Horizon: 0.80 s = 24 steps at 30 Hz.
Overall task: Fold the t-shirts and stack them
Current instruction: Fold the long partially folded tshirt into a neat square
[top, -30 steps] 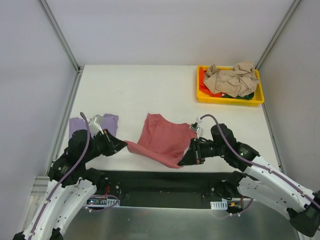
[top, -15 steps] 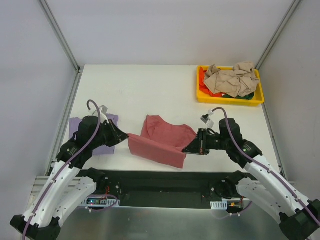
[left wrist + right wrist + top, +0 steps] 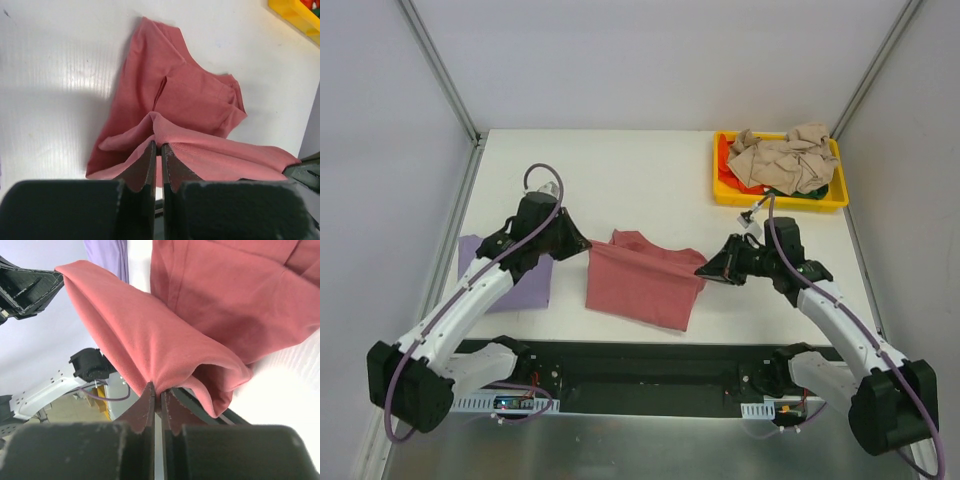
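Top external: left gripper (image 3: 582,246) and right gripper (image 3: 703,270) clamp one red-pink t-shirt (image 3: 640,288); one lavender t-shirt (image 3: 527,291) beside.

A white table (image 3: 620,170) sits between plain pale walls (image 3: 650,60), with slanting metal posts (image 3: 438,68), seemingly aluminium, at the corners.

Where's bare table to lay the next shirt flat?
Biggest free patch: the far half of the table, between the back edge, the yellow tray and the pink shirt. A smaller patch lies below the tray, right of the right gripper. Crowded: near-left, where the lavender shirt and left gripper sit.
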Motion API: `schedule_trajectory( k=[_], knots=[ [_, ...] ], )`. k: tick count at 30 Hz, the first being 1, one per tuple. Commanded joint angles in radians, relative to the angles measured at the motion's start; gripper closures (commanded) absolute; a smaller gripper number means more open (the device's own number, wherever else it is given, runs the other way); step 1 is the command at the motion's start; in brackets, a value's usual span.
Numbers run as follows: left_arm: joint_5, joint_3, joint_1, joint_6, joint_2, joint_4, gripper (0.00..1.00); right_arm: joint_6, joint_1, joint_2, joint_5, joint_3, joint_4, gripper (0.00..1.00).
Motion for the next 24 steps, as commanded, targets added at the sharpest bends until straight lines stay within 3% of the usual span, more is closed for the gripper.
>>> schedule_trajectory(
  k=[1,12,13,15,16,17,19,20,21,22,24],
  knots=[
    [-0.195,0.079,0.021,0.048,0.12,0.047,1.0,-0.041,-0.037,0.07,0.05,0.043,0.053,0.97],
    [-0.224,0.292,0.045,0.091,0.548,0.058,1.0,-0.079,-0.085,0.38,0.139,0.136,0.201,0.94],
    [-0.218,0.308,0.05,0.088,0.576,0.058,0.96,-0.084,-0.086,0.415,0.144,0.147,0.215,0.92],
    [-0.215,0.337,0.059,0.088,0.636,0.058,0.74,-0.104,-0.088,0.483,0.154,0.187,0.223,0.92],
    [-0.203,0.349,0.067,0.089,0.659,0.058,0.7,-0.11,-0.089,0.517,0.157,0.205,0.223,0.89],
    [-0.181,0.36,0.076,0.097,0.683,0.058,0.65,-0.12,-0.094,0.546,0.151,0.232,0.223,0.78],
    [-0.149,0.372,0.091,0.11,0.706,0.056,0.37,-0.139,-0.097,0.587,0.138,0.285,0.234,0.54],
    [-0.137,0.371,0.099,0.112,0.705,0.056,0.21,-0.15,-0.097,0.595,0.131,0.308,0.232,0.46],
    [-0.129,0.363,0.1,0.111,0.696,0.056,0.16,-0.156,-0.096,0.592,0.137,0.32,0.188,0.4],
    [-0.121,0.354,0.1,0.107,0.682,0.056,0.04,-0.162,-0.094,0.581,0.15,0.32,0.171,0.34],
    [-0.089,0.334,0.1,0.115,0.653,0.056,0.01,-0.189,-0.086,0.526,0.205,0.306,0.113,0.2]
  ],
)
